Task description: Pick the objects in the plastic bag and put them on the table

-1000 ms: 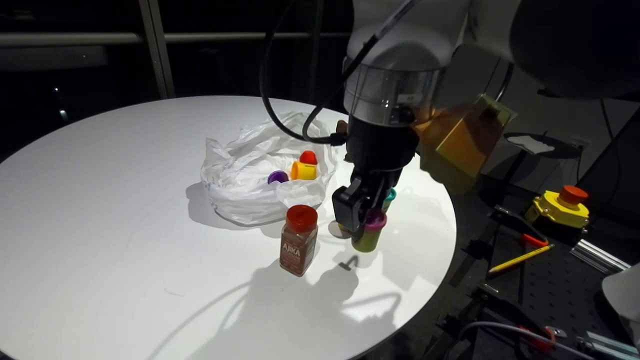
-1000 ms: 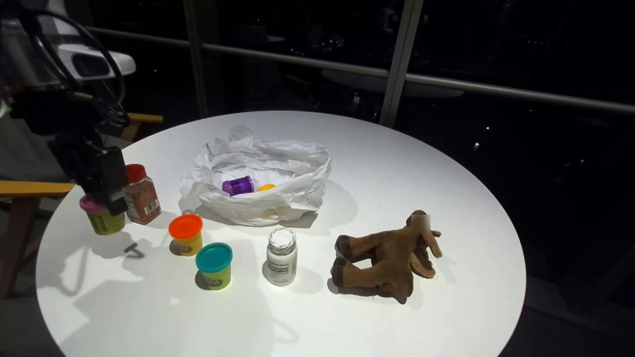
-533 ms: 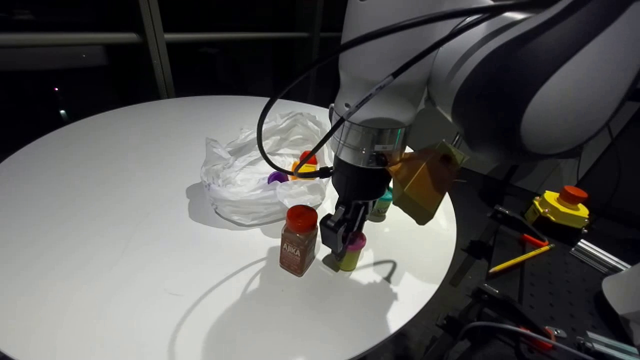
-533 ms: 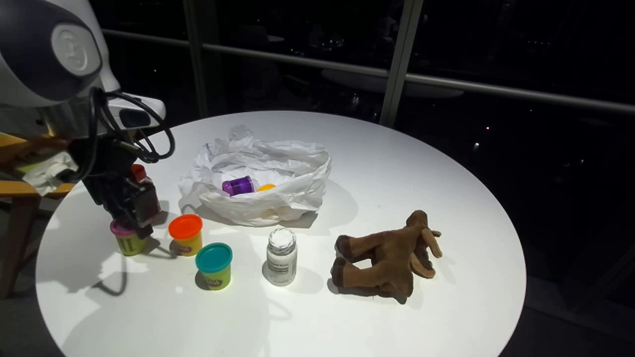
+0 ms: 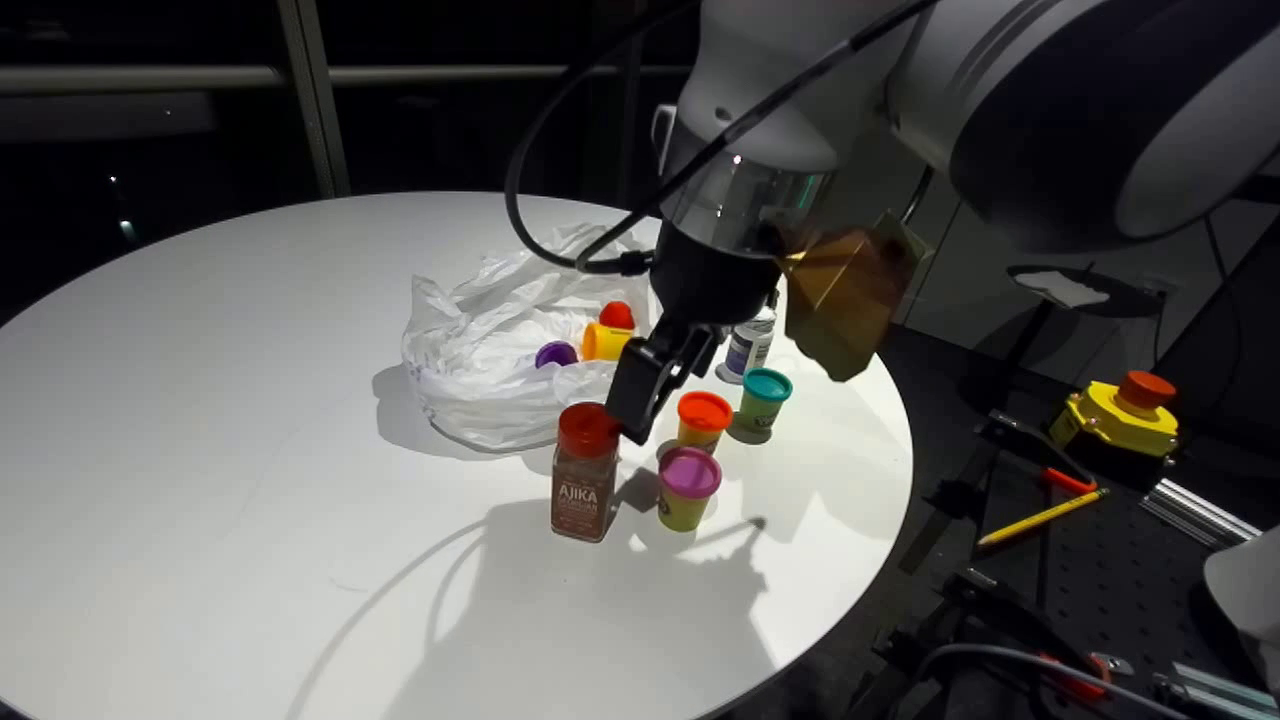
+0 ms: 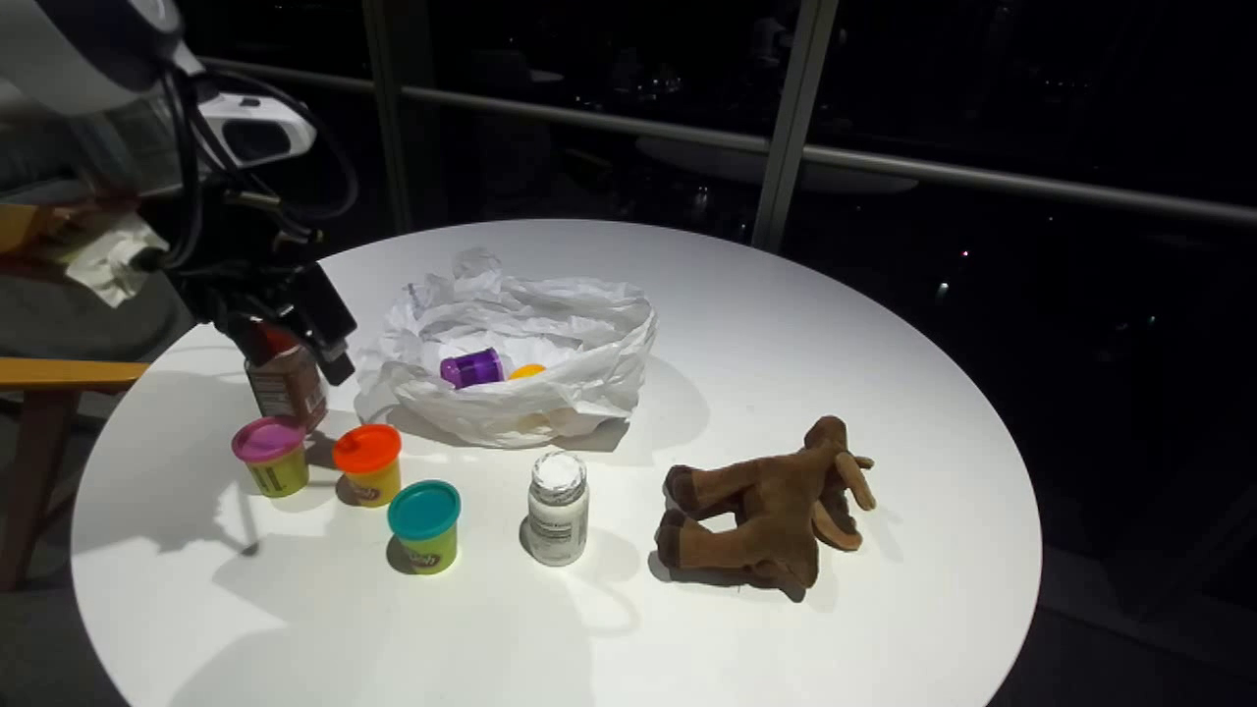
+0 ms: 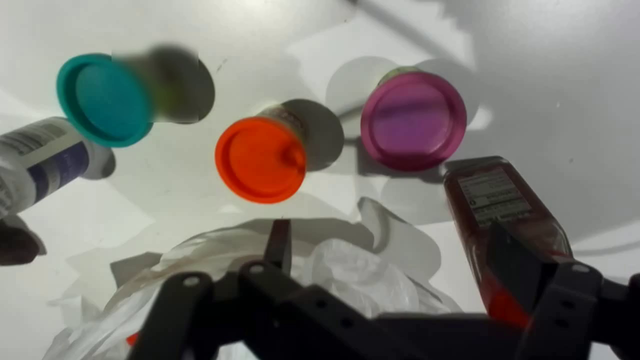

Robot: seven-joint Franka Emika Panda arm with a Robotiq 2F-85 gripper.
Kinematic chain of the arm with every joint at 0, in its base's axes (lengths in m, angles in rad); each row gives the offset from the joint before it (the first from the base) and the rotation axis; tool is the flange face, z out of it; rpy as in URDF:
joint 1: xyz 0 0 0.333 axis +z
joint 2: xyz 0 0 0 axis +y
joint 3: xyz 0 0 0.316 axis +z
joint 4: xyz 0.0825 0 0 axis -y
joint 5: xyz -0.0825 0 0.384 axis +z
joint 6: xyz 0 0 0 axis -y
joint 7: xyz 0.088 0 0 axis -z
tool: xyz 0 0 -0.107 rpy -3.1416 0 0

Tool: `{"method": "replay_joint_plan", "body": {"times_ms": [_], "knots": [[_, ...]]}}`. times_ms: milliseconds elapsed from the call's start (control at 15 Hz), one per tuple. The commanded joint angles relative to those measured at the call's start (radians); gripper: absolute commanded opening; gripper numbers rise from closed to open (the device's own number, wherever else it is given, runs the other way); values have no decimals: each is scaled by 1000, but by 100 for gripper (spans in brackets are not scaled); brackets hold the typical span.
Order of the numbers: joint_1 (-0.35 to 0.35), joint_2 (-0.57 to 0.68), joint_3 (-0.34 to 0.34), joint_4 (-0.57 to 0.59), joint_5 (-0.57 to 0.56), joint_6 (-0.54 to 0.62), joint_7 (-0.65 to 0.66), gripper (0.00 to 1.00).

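The gripper (image 7: 390, 227) stands open, nothing between its fingers, beside the red-lidded brown jar (image 5: 583, 490). One finger overlaps the jar in the wrist view and appears to touch it. Below it, a purple-lidded cup (image 6: 275, 462) stands upright on the table (image 6: 727, 648). Near that are an orange-lidded cup (image 6: 371, 471), a teal-lidded cup (image 6: 424, 530), a white bottle (image 6: 558, 511) and the brown plush toy (image 6: 766, 511), lying down. Inside the crumpled white plastic bag (image 5: 480, 405) lie a purple piece (image 6: 473, 368), a yellow cup (image 5: 605, 342) and a red piece (image 5: 617, 316).
Off the table's edge, a black bench holds a yellow box with a red button (image 5: 1140, 400) and a yellow pencil (image 5: 1045, 517). A wooden chair (image 6: 69, 373) is behind the table. Dark windows stand at the back.
The gripper first lowered the purple-lidded cup to the table, then let it go, opened and moved sideways from it toward the jar and bag. The jar has shifted slightly.
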Motion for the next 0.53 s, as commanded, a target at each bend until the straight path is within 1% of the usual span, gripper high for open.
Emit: {"method": "replay_joint_plan", "body": {"times_ms": [0, 200, 333, 467], "knots": [[28, -156, -45, -31, -118, -50, 116, 100], [-5, -162, -45, 11, -68, -54, 48, 99], [-19, -137, -54, 48, -30, -36, -4, 100], [-39, -89, -53, 93, 55, -11, -91, 100]]}}
